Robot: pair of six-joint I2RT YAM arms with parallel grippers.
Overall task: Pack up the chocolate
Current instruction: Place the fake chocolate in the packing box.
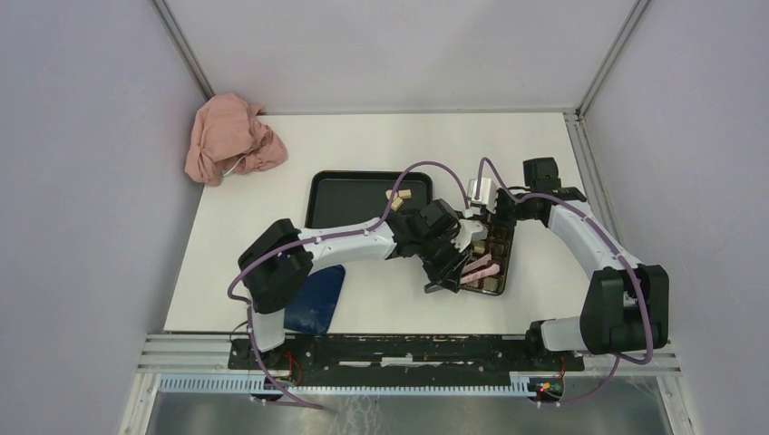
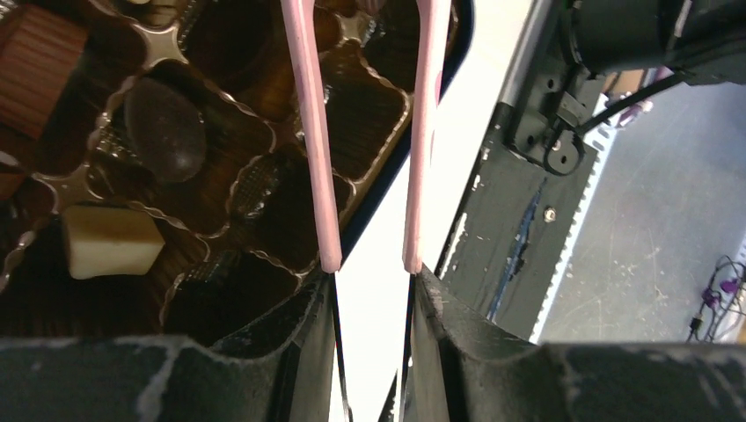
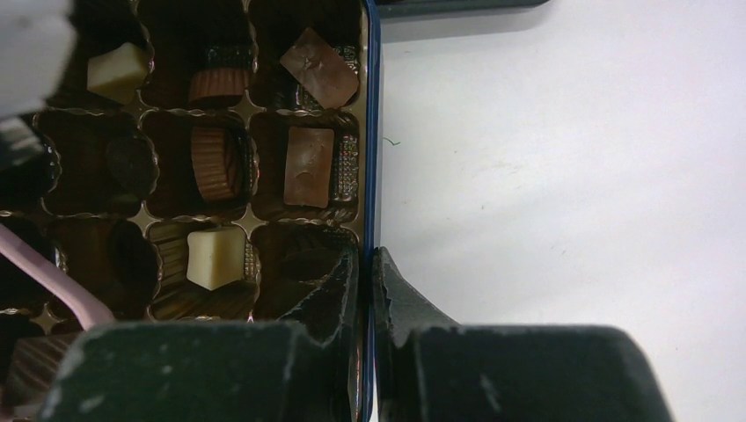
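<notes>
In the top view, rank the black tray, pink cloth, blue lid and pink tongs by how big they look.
1. Black tray and pink cloth: too alike to rank.
2. Blue lid, partly hidden.
3. Pink tongs, smallest.

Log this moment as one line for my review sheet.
left gripper: shut on pink tongs | right gripper: shut on box rim | chocolate: several cells filled, some empty | black tray: few pieces on it

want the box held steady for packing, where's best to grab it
Grip the box by its thin upright side wall, pinched from above with one finger inside and one outside, as the right gripper does: the box lies flat and looks too wide to span.
</notes>
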